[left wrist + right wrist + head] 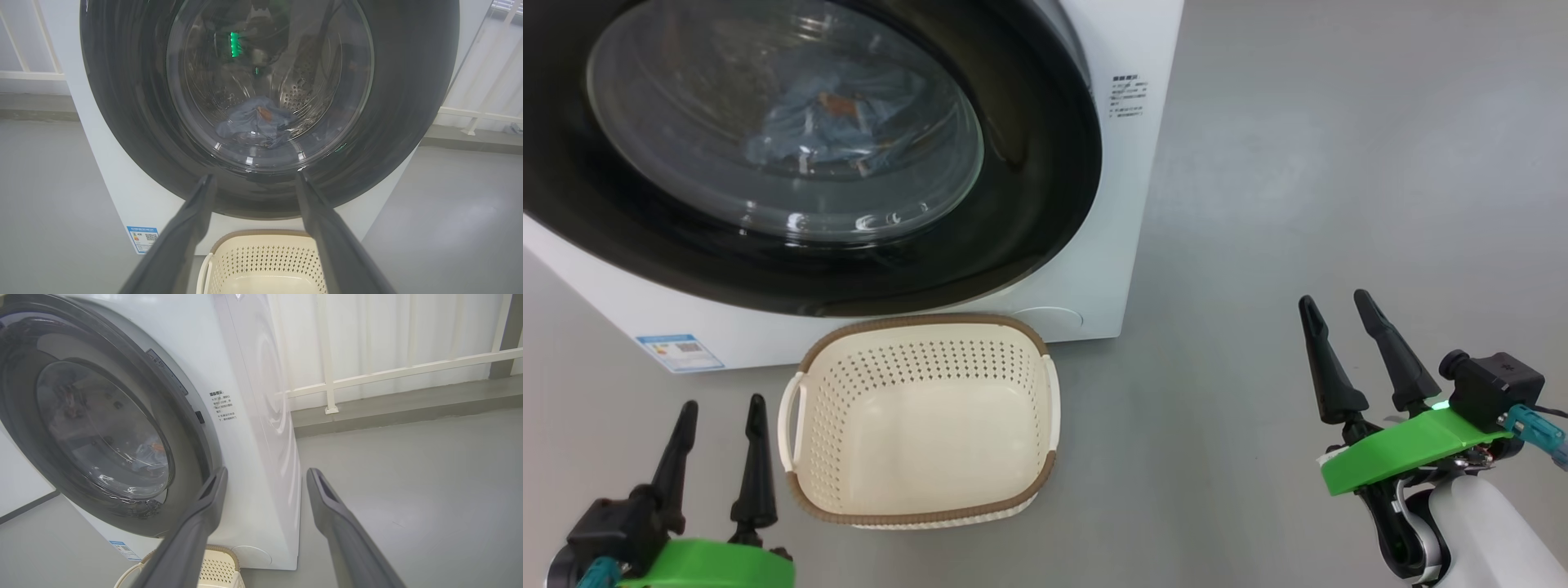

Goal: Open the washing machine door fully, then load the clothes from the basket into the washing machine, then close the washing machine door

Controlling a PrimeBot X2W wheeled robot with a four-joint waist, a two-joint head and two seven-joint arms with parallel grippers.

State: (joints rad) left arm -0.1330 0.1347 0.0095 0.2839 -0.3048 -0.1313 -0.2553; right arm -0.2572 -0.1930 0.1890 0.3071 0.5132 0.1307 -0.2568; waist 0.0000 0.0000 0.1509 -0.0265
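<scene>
A smooth grey floor (1339, 163) spreads out, matte, with a soft pale sheen toward one o'clock in the head view. In the right wrist view a white railing (400, 370) crosses at two o'clock above a low grey kerb (408, 406). A pale, vertically pleated curtain (367, 326) hangs behind it toward twelve. The light is even and diffuse.
</scene>
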